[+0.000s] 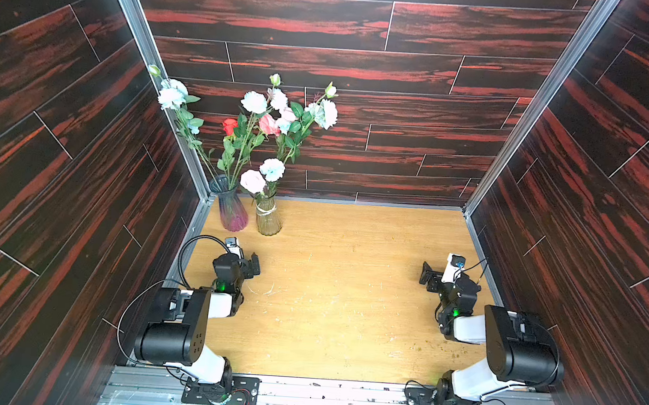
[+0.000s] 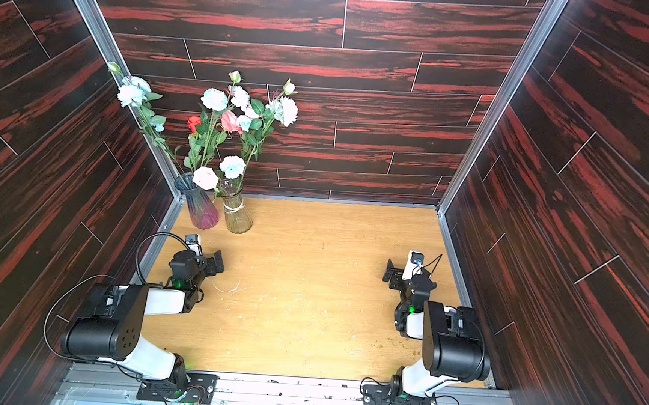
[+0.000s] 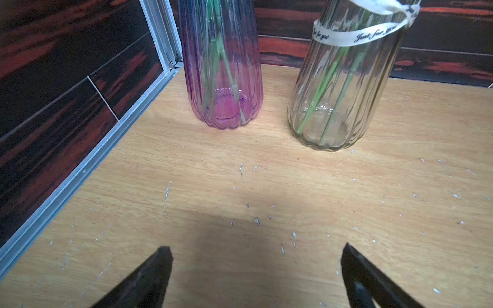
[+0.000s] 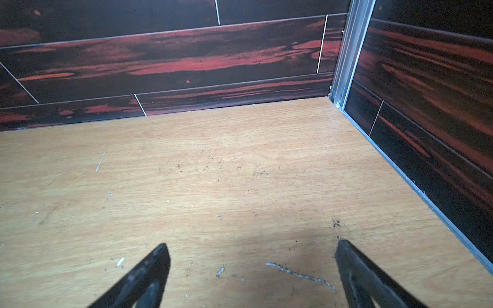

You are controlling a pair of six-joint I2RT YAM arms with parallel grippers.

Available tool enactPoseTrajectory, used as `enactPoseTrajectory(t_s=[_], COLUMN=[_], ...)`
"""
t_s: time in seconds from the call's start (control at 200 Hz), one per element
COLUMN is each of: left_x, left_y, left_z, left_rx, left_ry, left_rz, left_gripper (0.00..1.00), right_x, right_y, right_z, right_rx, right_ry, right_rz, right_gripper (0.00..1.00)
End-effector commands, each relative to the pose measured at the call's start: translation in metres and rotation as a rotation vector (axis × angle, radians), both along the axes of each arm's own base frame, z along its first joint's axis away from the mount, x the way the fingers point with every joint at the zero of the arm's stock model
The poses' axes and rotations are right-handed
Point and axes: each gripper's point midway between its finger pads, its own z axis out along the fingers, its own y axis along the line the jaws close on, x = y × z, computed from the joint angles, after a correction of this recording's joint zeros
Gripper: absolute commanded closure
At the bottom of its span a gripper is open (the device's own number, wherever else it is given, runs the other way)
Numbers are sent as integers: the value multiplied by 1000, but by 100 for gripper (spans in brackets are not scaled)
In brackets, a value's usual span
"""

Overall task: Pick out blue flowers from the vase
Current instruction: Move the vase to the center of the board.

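The blue flowers (image 1: 254, 102) (image 2: 214, 99) are pale blue-white blooms on long green stalks, rising from two glass vases at the table's back left. One stalk (image 1: 172, 93) leans left against the corner post. A short bloom (image 1: 272, 168) sits just above the clear vase (image 1: 268, 219) (image 3: 338, 93). The purple vase (image 1: 232, 210) (image 3: 224, 80) stands to its left, with green stalks showing through the glass. My left gripper (image 1: 255, 264) (image 3: 256, 249) is open and empty, low over the table in front of the vases. My right gripper (image 1: 425, 274) (image 4: 252, 245) is open and empty near the right wall.
A red rose (image 1: 229, 125), a pink rose (image 1: 269, 124) and a pale pink bloom (image 1: 253, 181) share the vases. A cream ribbon (image 3: 373, 33) wraps the clear vase's neck. Dark wood-pattern walls and aluminium rails (image 3: 80, 170) close in the wooden table (image 1: 348, 291) on three sides.
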Motion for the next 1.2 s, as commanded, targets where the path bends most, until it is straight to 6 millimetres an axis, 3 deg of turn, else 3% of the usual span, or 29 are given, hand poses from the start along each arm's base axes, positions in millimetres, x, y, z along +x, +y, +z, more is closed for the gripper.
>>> enactPoseTrajectory(t_s=[0.0, 0.486, 0.696, 0.872, 0.982, 1.077, 1.142, 1.192], left_x=[4, 4, -1, -19, -30, -42, -38, -31], left_y=[3, 8, 13, 25, 24, 19, 11, 3], left_z=[13, 14, 18, 49, 81, 110, 125, 129], left_rx=[11, 16, 28, 37, -35, -120, -191, -269], left_ry=[-37, -38, -54, -63, -36, -11, -20, -35], left_rz=[7, 36, 77, 199, 262, 290, 263, 251], left_gripper=[0, 0, 0, 0, 0, 0, 0, 0], right_x=[3, 2, -1, 7, 0, -16, -16, -17], right_y=[0, -4, -14, -10, -24, -39, -18, 7], right_z=[9, 10, 28, 33, 46, 43, 52, 66], right_rx=[4, 5, 17, 64, 185, 311, 339, 370], right_ry=[-27, -34, -29, 138, 167, 233, 218, 185], right_rz=[1, -17, -89, -74, -205, -359, -235, -81], right_gripper=[1, 1, 1, 1, 1, 1, 22, 30])
